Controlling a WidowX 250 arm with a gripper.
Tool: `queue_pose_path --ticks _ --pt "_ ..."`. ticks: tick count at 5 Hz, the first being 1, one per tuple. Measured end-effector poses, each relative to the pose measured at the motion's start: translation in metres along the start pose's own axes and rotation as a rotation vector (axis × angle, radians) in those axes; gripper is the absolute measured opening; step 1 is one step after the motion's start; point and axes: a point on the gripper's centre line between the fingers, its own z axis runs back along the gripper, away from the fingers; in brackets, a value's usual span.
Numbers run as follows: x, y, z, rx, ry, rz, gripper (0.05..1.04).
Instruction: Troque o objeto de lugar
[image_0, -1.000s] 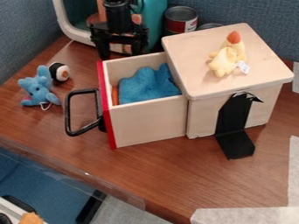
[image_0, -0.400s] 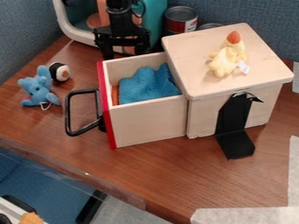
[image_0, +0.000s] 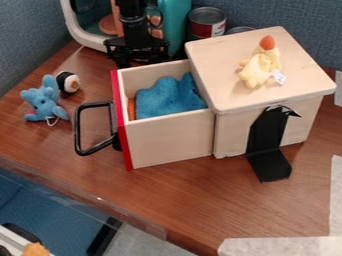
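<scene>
My gripper (image_0: 140, 54) hangs at the top of the view, behind the back left corner of the open drawer, with its two fingers spread apart and nothing seen between them. The wooden drawer (image_0: 172, 136) is pulled out to the left and holds a blue cloth (image_0: 169, 97) with a bit of orange beside it. A yellow plush toy (image_0: 259, 69) lies on the box's wooden lid (image_0: 217, 62). On the table at the left are a blue plush toy (image_0: 45, 100) and, touching or close to it, a small sushi-like toy (image_0: 68, 82).
The drawer's black handle (image_0: 79, 129) sticks out to the left. A black bracket (image_0: 268, 145) stands against the box front. Behind are a can (image_0: 206, 22) and a teal and white container (image_0: 177, 25). Pale tape (image_0: 280, 246) covers the table's lower right.
The gripper has shifted slightly, first right and down, then a little back left and down. The toys, cloth, drawer and box have stayed in place.
</scene>
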Motion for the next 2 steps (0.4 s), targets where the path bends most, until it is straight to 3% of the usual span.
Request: queue_pose_path --ticks 1,2 --pt "-0.003 -0.003 0.003 -0.024 0.020 -0.009 0.588" --pt "0.001 0.001 0.030 -0.054 -0.012 0.005 0.588"
